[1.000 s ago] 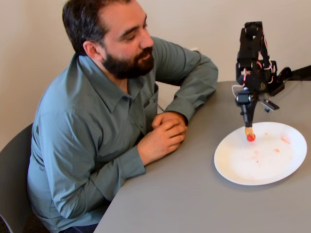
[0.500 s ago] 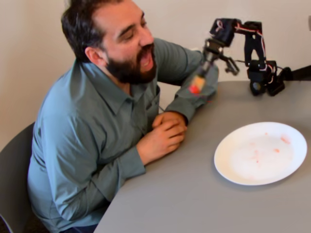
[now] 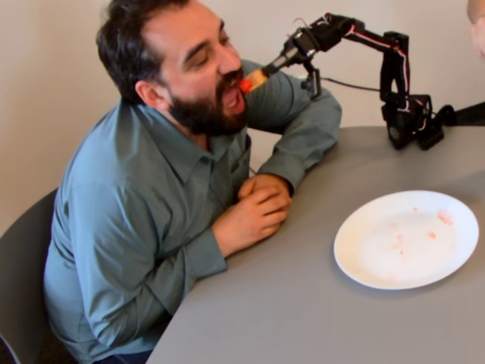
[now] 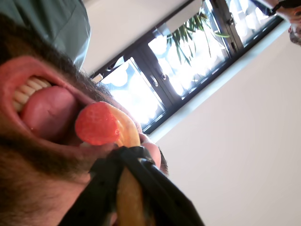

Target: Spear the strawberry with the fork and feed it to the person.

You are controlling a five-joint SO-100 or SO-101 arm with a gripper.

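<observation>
The person, a bearded man in a grey-green shirt, leans in over the table edge with his mouth wide open. The strawberry, a small red piece, sits on the tip of the pale orange fork right at his lips. In the wrist view the strawberry is at the mouth opening, on the fork. My gripper is shut on the fork's handle; in the wrist view the gripper shows as black jaws clamped around it.
A white plate with faint pink smears lies on the grey table at the right. The arm's base stands at the table's far edge. The man's clasped hands rest on the table. Another person's face edge shows at top right.
</observation>
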